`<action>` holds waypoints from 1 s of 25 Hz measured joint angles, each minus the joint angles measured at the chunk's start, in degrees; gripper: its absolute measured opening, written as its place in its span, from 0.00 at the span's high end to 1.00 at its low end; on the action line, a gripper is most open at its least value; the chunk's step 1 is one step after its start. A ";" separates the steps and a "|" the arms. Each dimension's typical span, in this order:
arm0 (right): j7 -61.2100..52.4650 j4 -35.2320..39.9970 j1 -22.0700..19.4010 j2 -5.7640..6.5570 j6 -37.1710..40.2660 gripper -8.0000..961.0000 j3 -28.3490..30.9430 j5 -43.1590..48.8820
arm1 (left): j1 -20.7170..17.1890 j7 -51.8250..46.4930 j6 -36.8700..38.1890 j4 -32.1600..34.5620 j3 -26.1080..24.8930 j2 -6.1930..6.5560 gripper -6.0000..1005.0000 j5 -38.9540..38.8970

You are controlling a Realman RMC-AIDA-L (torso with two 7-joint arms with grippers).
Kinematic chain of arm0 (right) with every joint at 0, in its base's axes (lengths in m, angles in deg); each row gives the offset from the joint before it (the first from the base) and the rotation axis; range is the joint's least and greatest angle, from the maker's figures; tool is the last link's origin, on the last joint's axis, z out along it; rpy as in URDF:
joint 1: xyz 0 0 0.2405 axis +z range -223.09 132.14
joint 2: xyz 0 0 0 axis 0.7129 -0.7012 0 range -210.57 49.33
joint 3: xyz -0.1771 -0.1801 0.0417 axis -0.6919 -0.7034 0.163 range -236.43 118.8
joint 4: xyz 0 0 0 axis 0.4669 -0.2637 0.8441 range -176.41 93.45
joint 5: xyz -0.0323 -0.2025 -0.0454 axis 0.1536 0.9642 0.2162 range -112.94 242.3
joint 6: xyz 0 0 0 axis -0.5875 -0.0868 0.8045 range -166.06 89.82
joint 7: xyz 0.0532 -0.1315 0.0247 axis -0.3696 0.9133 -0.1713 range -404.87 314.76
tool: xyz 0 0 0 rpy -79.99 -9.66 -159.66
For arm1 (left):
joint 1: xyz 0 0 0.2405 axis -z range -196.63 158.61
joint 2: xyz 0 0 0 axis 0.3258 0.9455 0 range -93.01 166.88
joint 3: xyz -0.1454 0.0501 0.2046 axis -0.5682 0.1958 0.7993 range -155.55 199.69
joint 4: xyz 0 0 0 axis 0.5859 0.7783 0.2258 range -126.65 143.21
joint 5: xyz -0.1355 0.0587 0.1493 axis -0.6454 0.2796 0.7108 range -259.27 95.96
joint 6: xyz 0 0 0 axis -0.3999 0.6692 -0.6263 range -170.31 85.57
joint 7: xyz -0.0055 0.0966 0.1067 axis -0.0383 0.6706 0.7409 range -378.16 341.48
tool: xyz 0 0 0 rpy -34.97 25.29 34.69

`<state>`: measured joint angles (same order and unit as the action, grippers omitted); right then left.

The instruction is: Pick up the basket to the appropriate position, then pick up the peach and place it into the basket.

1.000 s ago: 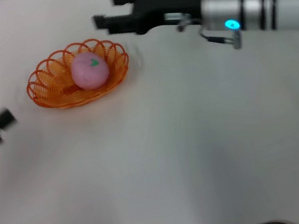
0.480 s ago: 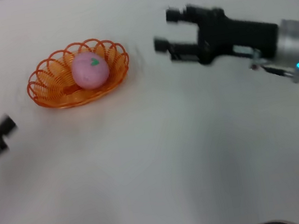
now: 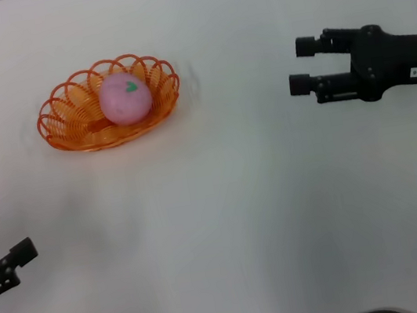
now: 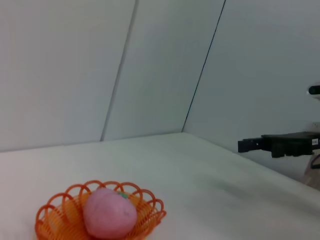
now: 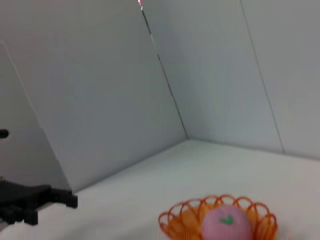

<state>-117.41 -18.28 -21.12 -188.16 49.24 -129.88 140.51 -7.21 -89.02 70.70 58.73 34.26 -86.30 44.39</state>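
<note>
Over the past second the right gripper has been drawn back from beside the basket to the right side of the counter, while the left gripper has been pulled toward the near left edge.

Head view: the peach is seen resting inside the basket, leaf mark up, toward the far left of the counter. Both grippers are held open and empty, well apart from the basket.

Left wrist view: the basket with the peach in it is shown low in the foreground; the right gripper is seen farther off, holding nothing.

Right wrist view: the basket and peach are shown again, with the left gripper off to the side.

The task is judged complete. The peach looks light, fuzzy and slightly soft, best taken across its middle; the wire basket looks light and springy, best gripped at its looped rim.
</note>
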 joint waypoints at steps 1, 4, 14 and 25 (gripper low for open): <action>-1.08 0.61 0.12 -0.02 -0.15 0.14 0.71 1.90 | -0.16 -0.17 0.10 0.22 0.02 0.01 0.12 0.03; -4.47 2.44 0.88 -0.51 -0.54 0.14 3.14 8.30 | -0.38 -0.25 0.19 0.36 0.01 0.01 0.12 0.07; -8.25 6.20 1.24 -2.57 -0.61 0.14 8.10 17.05 | -0.38 -0.30 0.10 0.36 -0.12 0.01 0.12 0.16; -8.87 6.39 1.58 -2.85 -0.61 0.14 8.53 18.57 | 0.15 -1.76 0.29 0.35 0.04 0.20 0.12 0.17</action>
<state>-126.28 -11.90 -19.55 -191.01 48.63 -121.35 159.09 -7.06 -90.79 70.99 59.07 34.30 -86.09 44.56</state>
